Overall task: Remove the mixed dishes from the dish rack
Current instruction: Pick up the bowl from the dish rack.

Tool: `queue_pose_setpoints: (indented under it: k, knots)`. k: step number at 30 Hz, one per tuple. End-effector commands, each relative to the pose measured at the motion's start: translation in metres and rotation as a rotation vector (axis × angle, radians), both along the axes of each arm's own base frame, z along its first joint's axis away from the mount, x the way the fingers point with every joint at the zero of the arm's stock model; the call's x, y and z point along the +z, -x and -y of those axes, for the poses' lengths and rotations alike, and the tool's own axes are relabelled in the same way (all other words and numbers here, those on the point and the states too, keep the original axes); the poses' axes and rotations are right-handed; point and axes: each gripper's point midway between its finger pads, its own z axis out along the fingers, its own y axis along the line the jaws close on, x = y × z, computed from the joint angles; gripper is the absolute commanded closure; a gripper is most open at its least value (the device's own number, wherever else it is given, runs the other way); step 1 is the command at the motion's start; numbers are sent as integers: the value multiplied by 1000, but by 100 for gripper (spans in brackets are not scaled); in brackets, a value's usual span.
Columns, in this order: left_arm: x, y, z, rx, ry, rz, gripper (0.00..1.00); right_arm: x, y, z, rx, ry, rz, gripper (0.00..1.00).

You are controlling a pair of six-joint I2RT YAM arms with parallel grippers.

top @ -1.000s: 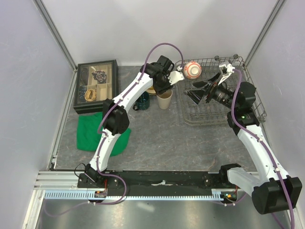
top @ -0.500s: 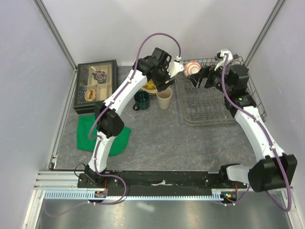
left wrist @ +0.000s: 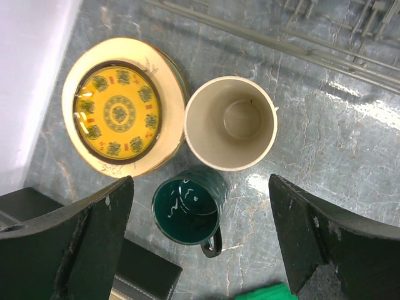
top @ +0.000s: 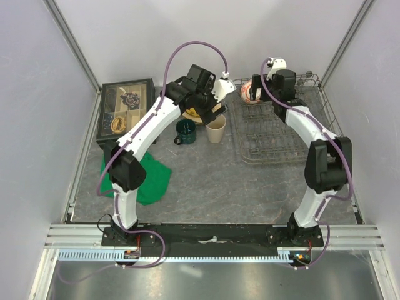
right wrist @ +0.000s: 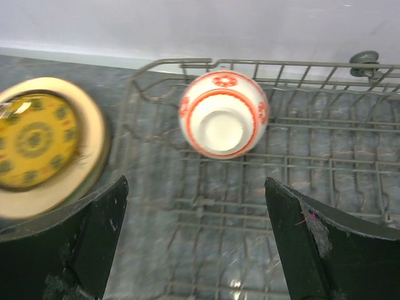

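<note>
now left claw (left wrist: 200, 187) gapes empty above the green mug (left wrist: 186, 211); right claw (right wrist: 195, 184) gapes over the bowl (right wrist: 224, 114).

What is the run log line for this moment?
dish rack: bowl inside; table: plate, cup, mug; left claw: open; right claw: open

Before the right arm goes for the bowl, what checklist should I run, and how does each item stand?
1. Right gripper open: ok.
2. Bowl in the rack, untouched, foot toward the wrist camera: ok.
3. Bowl lined up with the right gripper: ok, slightly off-centre.
4. Left gripper open and empty: ok.
5. Plate, cup and mug on the table, outside the rack: ok.
6. Left gripper clear of the bowl: ok; it hangs near the rack's left edge.
</note>
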Motion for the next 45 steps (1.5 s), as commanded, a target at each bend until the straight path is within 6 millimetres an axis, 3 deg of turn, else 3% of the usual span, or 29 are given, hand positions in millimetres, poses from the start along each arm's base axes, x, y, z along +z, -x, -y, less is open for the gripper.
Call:
queue_pose_setpoints:
  k: [1, 2, 4, 5, 7, 8, 9, 13, 31, 45]
  knots:
    - [46, -7, -3, 45, 117, 118, 5, 15, -38, 9, -82, 116, 122, 2]
    - [45, -7, -4, 48, 118, 120, 5, 1, -45, 7, -84, 135, 113, 2]
    - [43, -9, -9, 56, 116, 117, 5, -4, -55, 7, -95, 163, 122, 2]
    - [42, -9, -11, 56, 114, 117, 5, -20, -61, 7, -94, 184, 100, 2]
    - [36, -12, -15, 63, 106, 111, 5, -21, -71, 6, -95, 192, 107, 2]
    - [34, -12, -16, 64, 101, 110, 5, -39, -74, 6, -90, 207, 72, 2]
    - [33, -14, -19, 70, 98, 111, 5, -36, -80, 7, -100, 211, 81, 2]
    - [23, -15, -22, 74, 88, 102, 5, -59, -90, 9, -109, 248, 50, 2]
    - [9, -15, -22, 79, 69, 75, 5, -90, -108, 13, -106, 310, 34, 2]
    - [-1, -15, -23, 80, 59, 58, 5, -91, -113, 11, -93, 304, 32, 12]
